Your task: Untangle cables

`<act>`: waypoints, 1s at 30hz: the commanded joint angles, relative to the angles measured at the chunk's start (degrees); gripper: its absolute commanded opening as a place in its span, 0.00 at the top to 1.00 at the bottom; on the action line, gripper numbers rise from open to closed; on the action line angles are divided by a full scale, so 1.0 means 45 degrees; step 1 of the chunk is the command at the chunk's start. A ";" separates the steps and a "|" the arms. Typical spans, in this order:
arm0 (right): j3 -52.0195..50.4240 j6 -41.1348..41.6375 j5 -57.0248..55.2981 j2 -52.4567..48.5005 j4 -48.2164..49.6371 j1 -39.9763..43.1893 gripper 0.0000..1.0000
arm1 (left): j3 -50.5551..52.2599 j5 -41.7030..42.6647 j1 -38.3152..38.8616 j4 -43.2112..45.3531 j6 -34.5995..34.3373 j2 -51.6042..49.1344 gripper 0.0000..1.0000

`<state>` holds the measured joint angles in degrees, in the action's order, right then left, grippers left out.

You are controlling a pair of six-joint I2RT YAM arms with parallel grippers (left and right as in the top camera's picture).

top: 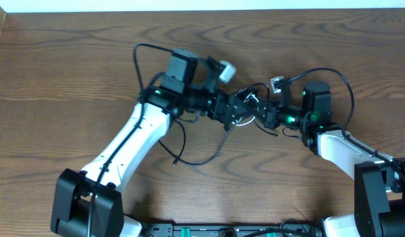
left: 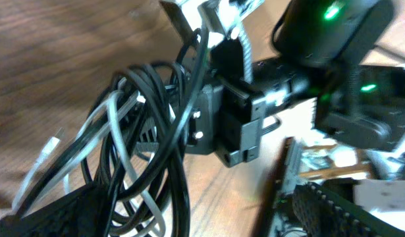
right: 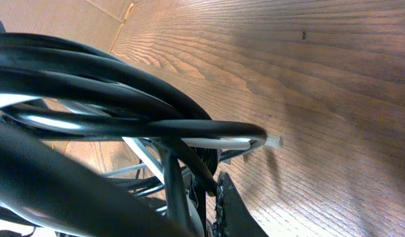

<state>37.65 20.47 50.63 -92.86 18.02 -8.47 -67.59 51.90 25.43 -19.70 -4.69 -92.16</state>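
Note:
A tangle of black cables [top: 244, 105] with one white cable [top: 240, 122] hangs between my two grippers at the table's middle. One black loop [top: 209, 155] trails down onto the wood. In the left wrist view the bundle [left: 146, 131] and its white strands [left: 115, 135] drape over my left gripper's left finger. The left gripper [left: 189, 214] has its fingers wide apart. My right gripper [left: 232, 122] holds the bundle from the far side. In the right wrist view the cables [right: 123, 79] fill the frame at the right gripper [right: 209, 181], and a white plug tip [right: 274, 141] sticks out.
The wooden table [top: 70, 72] runs to a pale wall at the back. Thick black arm wires [top: 347, 85] arc over the left arm [top: 139, 56] and the right arm. A small white-and-grey wrist camera sits above the right gripper.

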 commanded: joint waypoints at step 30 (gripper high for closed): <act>-0.0034 0.0374 0.3823 -0.0053 0.2035 0.0189 0.47 | -0.0029 -0.3570 -0.1025 -0.1185 0.0044 0.0092 0.92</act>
<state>37.65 21.32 59.42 -92.90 25.82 -8.25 -67.59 29.15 22.94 -25.10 -3.92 -92.16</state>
